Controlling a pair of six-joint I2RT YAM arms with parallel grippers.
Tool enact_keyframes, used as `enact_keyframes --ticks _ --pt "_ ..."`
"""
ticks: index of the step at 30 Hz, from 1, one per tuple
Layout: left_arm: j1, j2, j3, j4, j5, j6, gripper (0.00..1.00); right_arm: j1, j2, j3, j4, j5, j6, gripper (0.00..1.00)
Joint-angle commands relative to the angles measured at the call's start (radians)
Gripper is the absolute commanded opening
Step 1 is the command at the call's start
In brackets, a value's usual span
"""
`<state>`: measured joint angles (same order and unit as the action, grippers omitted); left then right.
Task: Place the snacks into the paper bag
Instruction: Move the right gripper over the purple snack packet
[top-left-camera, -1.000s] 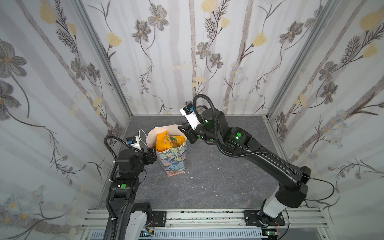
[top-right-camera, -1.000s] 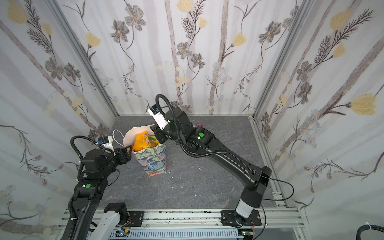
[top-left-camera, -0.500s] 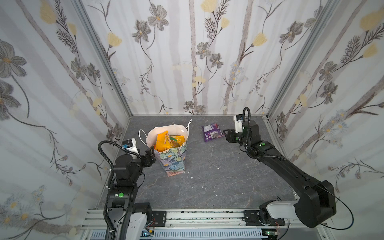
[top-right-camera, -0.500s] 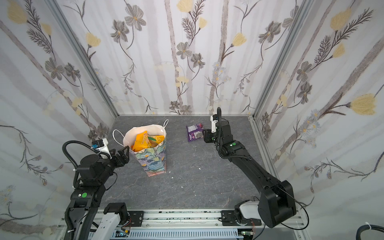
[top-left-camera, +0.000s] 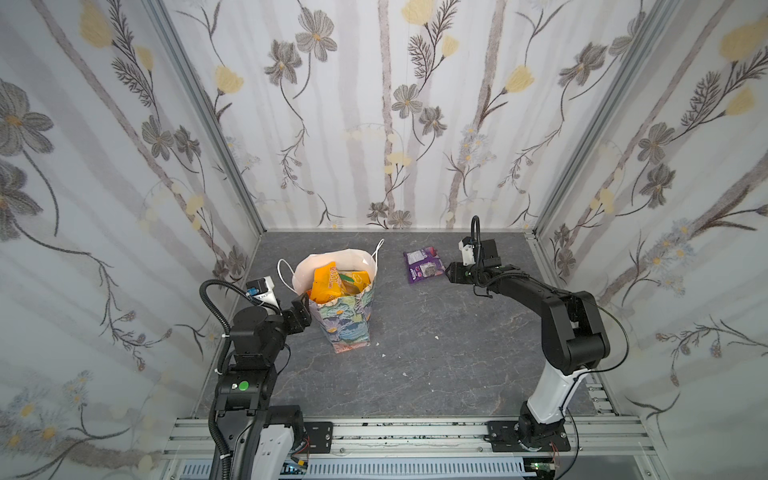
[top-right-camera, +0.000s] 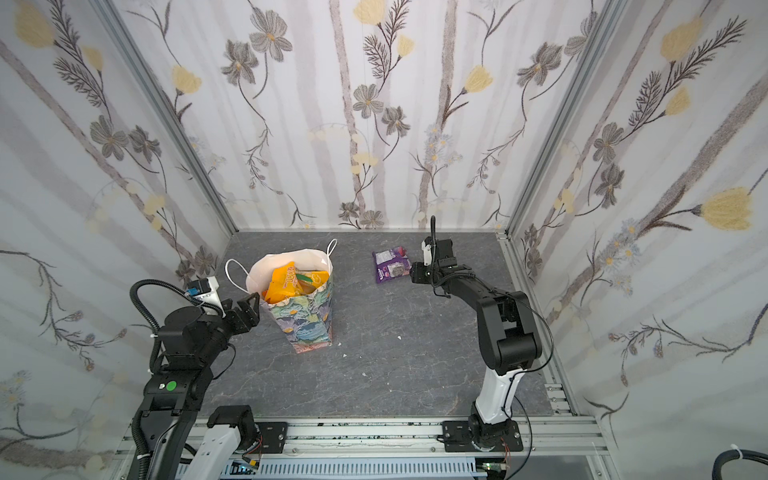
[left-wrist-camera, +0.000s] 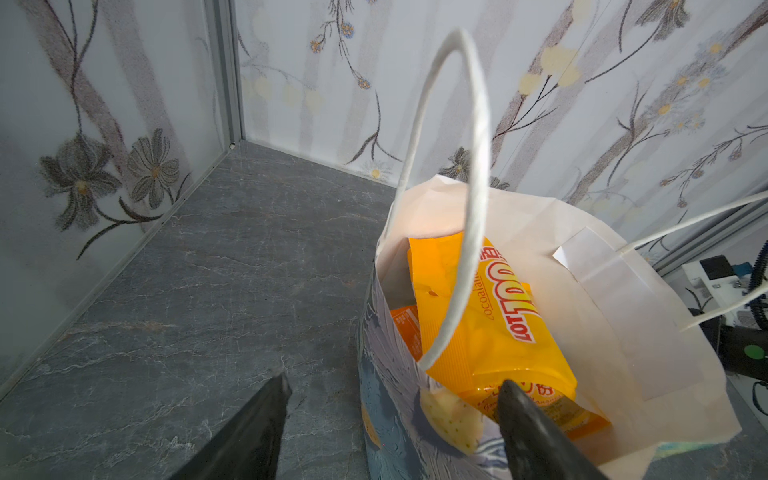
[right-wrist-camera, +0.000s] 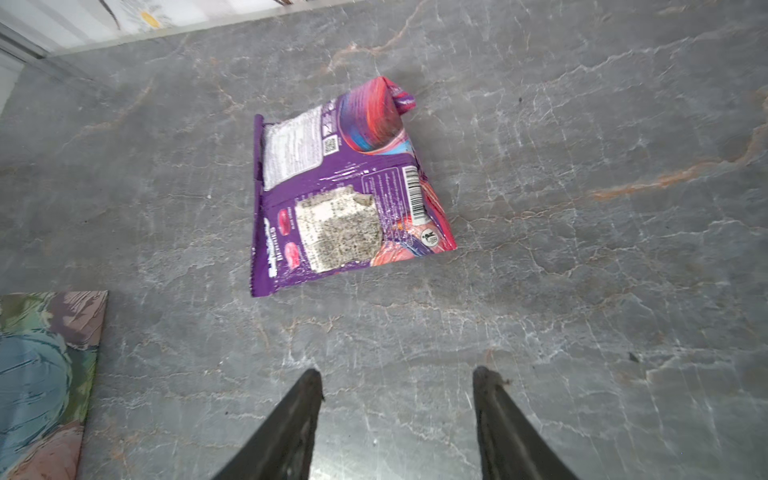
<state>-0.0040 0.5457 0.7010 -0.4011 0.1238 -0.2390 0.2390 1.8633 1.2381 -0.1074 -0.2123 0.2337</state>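
Grey marbled desk (top-left-camera: 415, 353), floral walls. Purple packet (right-wrist-camera: 340, 199) lies on it, well apart from paper bag (top-left-camera: 349, 324) holding orange packets (top-left-camera: 328, 282). Right pincer (right-wrist-camera: 397, 399) gapes empty near it; left pincer (left-wrist-camera: 395, 380) open beside bag's rim. Packet likely light, crinkly, slippery: pinch a sealed edge.

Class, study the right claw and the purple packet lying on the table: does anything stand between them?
Nothing visible does. Only bare grey tabletop separates the open right claw from the purple packet, which lies apart from the paper bag.
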Motion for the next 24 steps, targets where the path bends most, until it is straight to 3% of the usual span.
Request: enact_keyframes --ticks 1,10,24 --pt "0.001 0.014 0.008 0.010 -0.016 0.000 0.79 -0.016 0.051 0.034 0.015 -0.072 -0.029 0.59" --pt "0.001 0.017 0.014 0.007 -0.014 -0.005 0.79 -0.053 0.181 0.122 0.054 -0.234 -0.016 0.62" --pt "0.001 0.013 0.011 0.008 -0.007 -0.004 0.79 -0.075 0.236 0.191 0.040 -0.245 -0.022 0.64"
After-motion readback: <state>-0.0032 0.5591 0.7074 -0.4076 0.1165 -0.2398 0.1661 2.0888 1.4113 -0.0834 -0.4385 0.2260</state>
